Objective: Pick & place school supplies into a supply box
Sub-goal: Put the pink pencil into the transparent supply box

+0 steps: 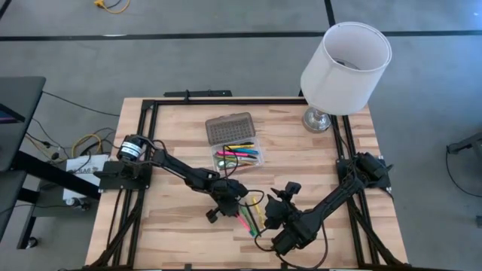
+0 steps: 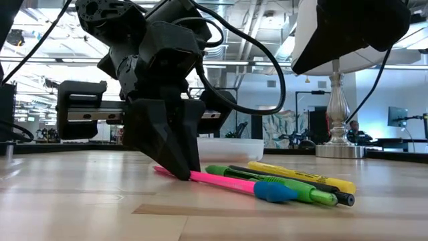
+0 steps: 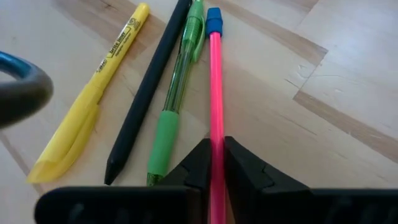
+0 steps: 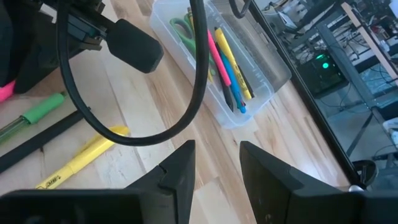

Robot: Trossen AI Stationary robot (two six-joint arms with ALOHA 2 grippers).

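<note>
A pink pencil (image 3: 214,93) with a blue cap lies on the table among a green pen (image 3: 177,93), a black pencil (image 3: 146,99) and a yellow highlighter (image 3: 93,106). My left gripper (image 3: 216,144) is shut on the pink pencil, down at the tabletop (image 2: 177,167). Farther back stands the clear supply box (image 1: 239,156), its ribbed lid (image 1: 230,128) folded open, with several pens and green scissors (image 4: 180,25) inside. My right gripper (image 4: 214,168) hovers open above the loose pens, touching nothing. My left gripper pinches the pink pencil's shaft (image 3: 216,132) between its two fingers, near the end opposite the blue cap (image 2: 274,193). The fingers (image 2: 167,144) slant down from the table's left, one on each side of the shaft. The pencil lies flat on the table.
A white-shaded lamp (image 1: 346,68) stands at the table's far right corner. A black cable (image 4: 199,74) loops between my right gripper and the supply box. Bare wood lies along the table's near left.
</note>
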